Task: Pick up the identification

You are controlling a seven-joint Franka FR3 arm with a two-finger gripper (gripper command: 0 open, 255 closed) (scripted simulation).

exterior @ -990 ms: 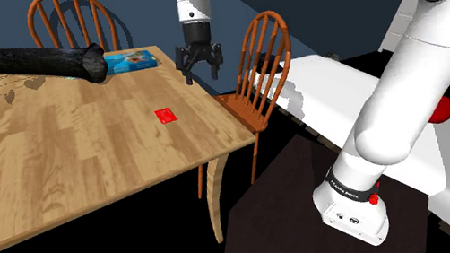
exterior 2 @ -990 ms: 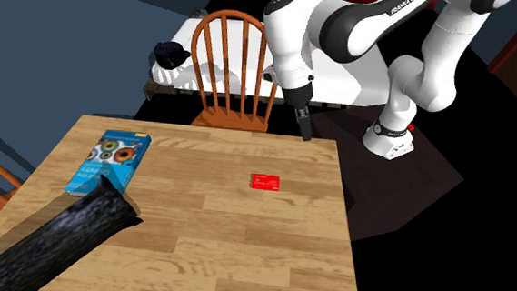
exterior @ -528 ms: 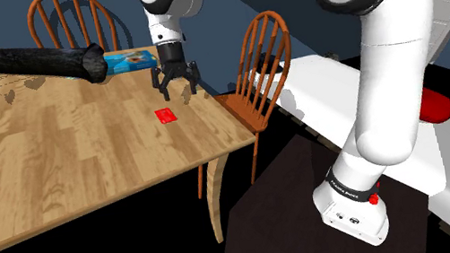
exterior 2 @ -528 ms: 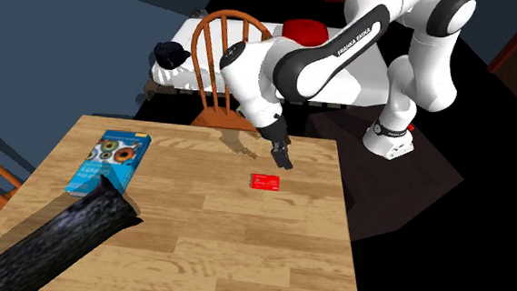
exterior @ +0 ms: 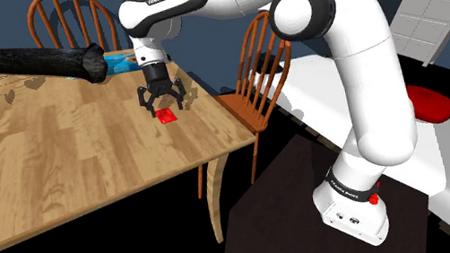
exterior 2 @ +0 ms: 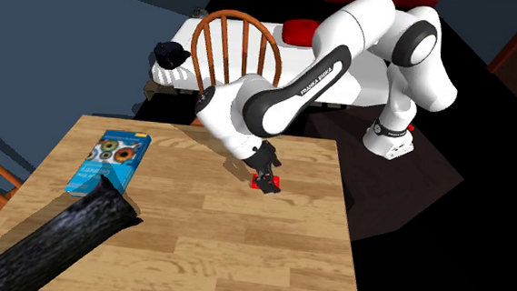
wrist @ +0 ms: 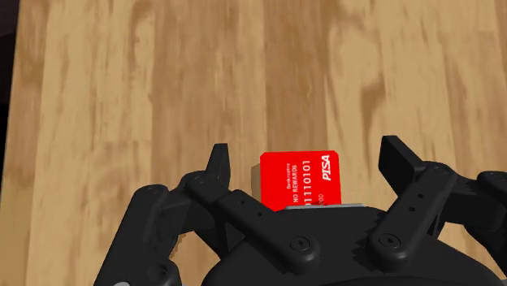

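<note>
The identification is a small red card (exterior: 167,115) with white print, lying flat on the wooden table (exterior: 55,154) near its chair-side edge. My black gripper (exterior: 162,104) has come down right over it, pointing at the tabletop. In the wrist view the card (wrist: 299,179) lies between the two fingers (wrist: 219,165), which stand wide apart, one on each side, with a gap between each and the card. In the second exterior view the gripper (exterior 2: 266,176) covers most of the card (exterior 2: 273,182); a red edge peeks out beneath it.
A long black log-shaped object (exterior: 42,61) and a blue book (exterior: 131,62) lie at the table's far side. A wooden chair (exterior: 260,66) stands against the table edge beside the gripper, another chair (exterior: 72,16) behind. A white bed (exterior: 419,166) with a red cushion (exterior: 435,104) flanks the stand.
The arm swung from above the table corner by the chair toward the card and came down over it. The fingers stayed open and the card has not moved.
</note>
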